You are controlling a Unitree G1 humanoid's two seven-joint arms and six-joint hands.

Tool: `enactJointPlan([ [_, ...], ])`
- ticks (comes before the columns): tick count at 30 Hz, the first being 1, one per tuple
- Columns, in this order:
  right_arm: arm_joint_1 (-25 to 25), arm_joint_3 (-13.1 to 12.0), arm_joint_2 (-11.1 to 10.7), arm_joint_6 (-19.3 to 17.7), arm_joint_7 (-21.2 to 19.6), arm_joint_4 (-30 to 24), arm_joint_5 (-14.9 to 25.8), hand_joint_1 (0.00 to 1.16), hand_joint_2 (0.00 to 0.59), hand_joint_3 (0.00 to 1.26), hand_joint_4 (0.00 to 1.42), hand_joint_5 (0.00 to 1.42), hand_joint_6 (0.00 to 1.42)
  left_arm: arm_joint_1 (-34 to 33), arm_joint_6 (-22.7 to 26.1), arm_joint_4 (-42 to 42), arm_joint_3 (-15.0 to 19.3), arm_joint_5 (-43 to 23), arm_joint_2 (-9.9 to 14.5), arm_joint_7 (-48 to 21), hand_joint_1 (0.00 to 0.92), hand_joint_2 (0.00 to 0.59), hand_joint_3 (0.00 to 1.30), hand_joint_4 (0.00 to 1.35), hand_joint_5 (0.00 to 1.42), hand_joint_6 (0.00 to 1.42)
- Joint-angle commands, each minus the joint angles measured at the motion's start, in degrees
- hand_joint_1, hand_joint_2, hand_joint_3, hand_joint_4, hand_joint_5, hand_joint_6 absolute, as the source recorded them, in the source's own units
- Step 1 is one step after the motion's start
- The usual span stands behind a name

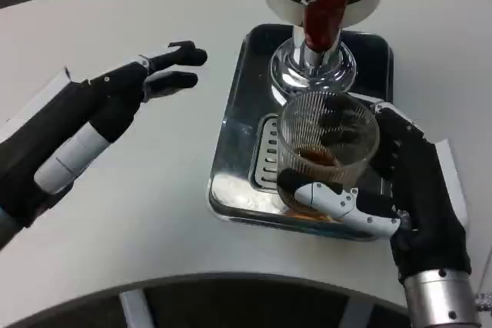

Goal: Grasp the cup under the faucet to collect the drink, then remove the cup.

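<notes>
Cup (327, 147) at centre frame, gripped by right hand (384, 190), should lift level off tray (231, 182); left hand (154, 78) idles, released.

ribbed glass cup (328, 137) upright below faucet (323, 21)

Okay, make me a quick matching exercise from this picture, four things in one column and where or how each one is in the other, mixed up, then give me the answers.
Things:
1. cup
2. left hand
3. faucet lever
4. drip tray

Descriptions:
A. red, above the cup
B. shiny metal, resting on the white table
C. held by the right hand, some brown drink inside
D. raised over the table, holding nothing

Pairs: 1-C, 2-D, 3-A, 4-B
</notes>
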Motion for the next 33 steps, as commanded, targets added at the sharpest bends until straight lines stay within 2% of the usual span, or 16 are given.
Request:
enactJointPlan([
  [1,2.1,1.8,0.7,0.7,1.2,-4.7,0.9,1.02,0.153,0.53,0.67,0.75,0.65,2.4,-3.0,-1.1,1.3,-0.2,2.2,-1.9,0.0,0.055,0.24,0.07,0.16,0.11],
  [8,4.7,3.8,0.2,2.7,3.6,-10.0,1.1,1.02,0.154,0.54,0.67,0.75,0.65,4.9,-8.9,-1.6,2.7,1.6,5.8,-4.4,0.0,0.054,0.24,0.07,0.16,0.1],
  [19,6.3,4.6,-1.2,5.0,7.1,-15.5,2.0,1.01,0.154,0.55,0.67,0.76,0.65,8.7,-17.6,-3.4,4.2,4.4,11.2,-5.6,0.0,0.049,0.19,0.07,0.16,0.09],
  [27,7.7,5.3,-1.7,6.4,8.9,-18.5,2.1,1.01,0.154,0.55,0.67,0.76,0.65,10.9,-22.1,-4.6,5.7,6.2,14.4,-5.2,0.0,0.044,0.11,0.0,0.09,0.05],
  [33,7.7,4.7,-2.5,8.9,10.8,-21.8,3.3,1.01,0.154,0.55,0.67,0.76,0.65,13.1,-29.2,-5.7,8.2,8.3,17.5,-5.8,0.0,0.045,0.08,0.0,0.07,0.02],
])
